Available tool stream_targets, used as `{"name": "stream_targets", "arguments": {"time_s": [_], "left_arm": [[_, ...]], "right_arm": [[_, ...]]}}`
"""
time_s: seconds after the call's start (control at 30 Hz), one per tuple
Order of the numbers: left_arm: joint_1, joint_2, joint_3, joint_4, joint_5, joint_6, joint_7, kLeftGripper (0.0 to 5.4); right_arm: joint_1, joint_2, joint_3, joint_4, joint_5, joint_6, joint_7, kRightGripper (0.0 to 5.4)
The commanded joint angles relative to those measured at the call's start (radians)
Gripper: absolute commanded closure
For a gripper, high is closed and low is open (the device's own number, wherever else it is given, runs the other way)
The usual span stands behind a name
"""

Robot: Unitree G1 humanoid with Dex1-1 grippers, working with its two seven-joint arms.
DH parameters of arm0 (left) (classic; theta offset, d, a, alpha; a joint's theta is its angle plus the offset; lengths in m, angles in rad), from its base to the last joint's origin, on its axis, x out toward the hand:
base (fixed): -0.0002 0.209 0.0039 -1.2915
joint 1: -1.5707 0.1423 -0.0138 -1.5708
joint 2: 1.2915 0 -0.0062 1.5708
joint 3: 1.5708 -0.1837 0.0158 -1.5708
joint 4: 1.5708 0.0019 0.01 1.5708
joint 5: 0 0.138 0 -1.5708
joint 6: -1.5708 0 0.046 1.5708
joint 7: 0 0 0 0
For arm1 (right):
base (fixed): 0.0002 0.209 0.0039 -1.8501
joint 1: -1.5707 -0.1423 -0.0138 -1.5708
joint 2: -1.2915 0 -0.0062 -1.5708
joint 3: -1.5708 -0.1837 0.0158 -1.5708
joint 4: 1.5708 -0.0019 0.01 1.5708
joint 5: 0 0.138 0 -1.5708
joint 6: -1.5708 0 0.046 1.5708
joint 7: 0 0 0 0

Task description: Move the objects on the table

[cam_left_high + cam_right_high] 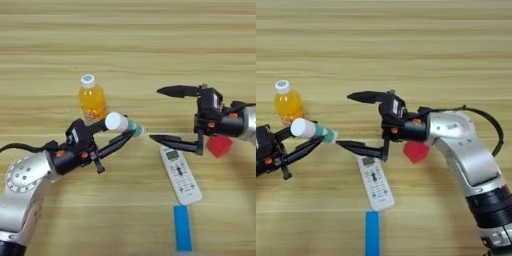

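My left gripper point(121, 134) is clamped on the tube point(122, 124), held up just near of the bottle point(92, 99). It looks light and slick, best gripped mid-body. My right gripper point(353, 120) gapes wide, left of the cube point(416, 151).

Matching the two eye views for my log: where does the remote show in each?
Left eye view: the remote lies right of centre, low, angled.
Right eye view: the remote lies just left of centre, low.
Shared landmark: the blue strip just below its lower end, and the red cube up to its right.
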Motion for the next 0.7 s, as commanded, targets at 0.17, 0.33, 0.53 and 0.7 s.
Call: {"name": "stream_targets", "arguments": {"time_s": [0.17, 0.33, 0.53, 0.7], "left_arm": [[-0.002, 0.027, -0.057, 0.096, 0.109, -0.074, 0.008, 3.78], [-0.003, 0.038, -0.073, 0.135, 0.119, -0.082, 0.006, 3.78], [-0.011, 0.056, -0.105, 0.203, 0.225, -0.146, 0.039, 3.78], [-0.013, 0.068, -0.127, 0.23, 0.267, -0.159, 0.054, 3.78]], "right_arm": [[-0.003, -0.008, -0.032, -0.025, 0.019, 0.013, -0.012, 0.0], [-0.004, -0.011, -0.034, -0.031, 0.023, 0.013, -0.017, 0.0], [-0.006, -0.014, -0.038, -0.033, 0.024, 0.012, -0.018, 0.0], [-0.005, -0.016, -0.041, -0.034, 0.024, 0.012, -0.017, 0.0]]}}
